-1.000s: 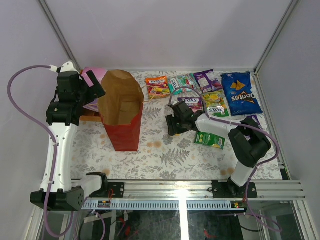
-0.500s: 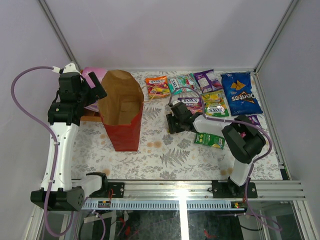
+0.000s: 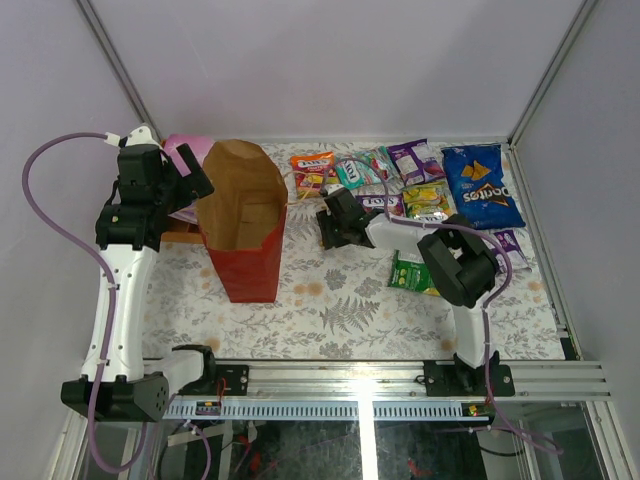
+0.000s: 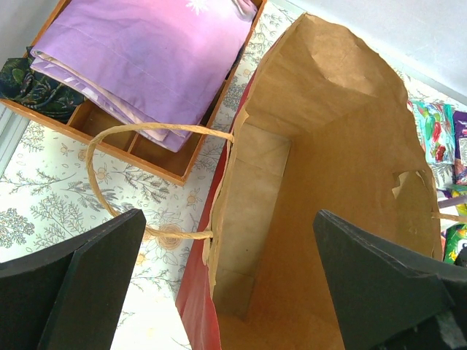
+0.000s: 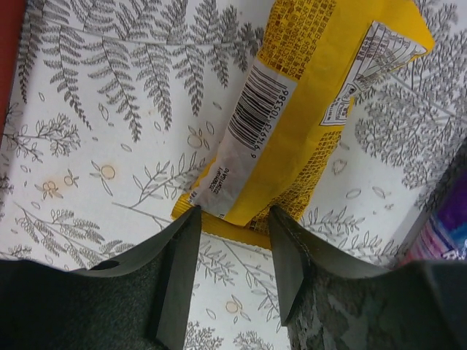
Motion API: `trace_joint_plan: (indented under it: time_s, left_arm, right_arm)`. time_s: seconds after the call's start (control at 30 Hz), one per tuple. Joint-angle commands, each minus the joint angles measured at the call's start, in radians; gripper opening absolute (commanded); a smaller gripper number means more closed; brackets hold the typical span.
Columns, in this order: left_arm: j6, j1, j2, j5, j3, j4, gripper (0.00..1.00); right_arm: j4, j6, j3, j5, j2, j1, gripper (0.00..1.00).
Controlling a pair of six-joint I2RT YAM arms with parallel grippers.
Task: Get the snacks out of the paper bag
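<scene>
**Yellow packet between the right jaws; bag upright at left**

The yellow packet (image 5: pixel 292 117) shows barcode up over the fern-print cloth (image 3: pixel 340 310). Its near end sits between the half-closed jaws of the right gripper (image 5: pixel 233 219); whether they pinch it I cannot tell. The other snacks (image 3: pixel 408 160) are spread at the far right, the blue chip bag (image 3: pixel 482 187) outermost. The red paper bag (image 3: pixel 245 255) stands upright at left, mouth open, with the left gripper (image 4: pixel 228 215) spread wide above it. Beside the bag, a wooden tray (image 4: pixel 157 157) holds folded purple cloth (image 4: pixel 146 51).
</scene>
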Motion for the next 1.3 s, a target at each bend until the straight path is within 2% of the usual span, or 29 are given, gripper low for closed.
trace_joint_plan:
  time_s: [0.0, 0.13, 0.27, 0.33, 0.4, 0.5, 0.53, 0.63, 0.73, 0.8, 0.93, 1.1, 1.27]
  left_arm:
    - [0.001, 0.007, 0.006, -0.001, 0.007, 0.037, 1.0]
    - [0.002, 0.007, 0.002, -0.016, 0.003, 0.03, 1.0]
    - [-0.003, 0.007, -0.01, -0.006, -0.035, 0.046, 1.0]
    - [-0.004, 0.007, -0.015, 0.02, -0.041, 0.056, 1.0]
    - [-0.003, 0.008, -0.021, 0.037, -0.035, 0.064, 1.0]
    - [0.004, 0.006, -0.031, 0.028, -0.024, 0.066, 1.0]
    - [0.006, 0.007, -0.037, 0.027, -0.024, 0.067, 1.0]
    - [0.012, 0.007, -0.056, 0.026, -0.048, 0.077, 1.0]
    - [0.016, 0.007, -0.058, 0.039, -0.077, 0.095, 1.0]
    - [0.016, 0.007, -0.056, 0.058, -0.093, 0.112, 1.0]
    - [0.01, 0.005, -0.046, 0.09, -0.104, 0.134, 1.0]
    - [0.013, 0.006, -0.054, 0.073, -0.113, 0.137, 1.0]
    - [0.016, 0.006, -0.069, 0.063, -0.122, 0.134, 1.0]
  right_arm:
    - [-0.086, -0.066, 0.062, 0.037, 0.058, -0.026, 0.5]
    - [-0.11, -0.111, 0.086, -0.005, 0.051, -0.071, 0.52]
    - [-0.146, -0.155, 0.139, -0.079, -0.037, -0.09, 0.55]
    - [-0.153, -0.172, 0.162, -0.123, -0.11, -0.09, 0.63]
    - [-0.146, -0.18, 0.158, -0.174, -0.207, -0.09, 0.78]
    - [-0.106, -0.177, 0.086, -0.191, -0.377, -0.091, 0.97]
    - [-0.09, -0.173, 0.046, -0.181, -0.439, -0.093, 1.0]
    - [-0.126, -0.141, -0.065, -0.119, -0.58, -0.113, 0.99]
    - [-0.266, -0.085, -0.156, 0.06, -0.653, -0.14, 0.99]
    - [-0.369, -0.005, -0.213, 0.153, -0.686, -0.186, 0.99]
    - [-0.494, 0.169, -0.341, 0.229, -0.75, -0.275, 0.99]
    - [-0.534, 0.31, -0.437, 0.292, -0.766, -0.278, 0.99]
    - [-0.494, 0.336, -0.473, 0.348, -0.691, -0.279, 0.99]
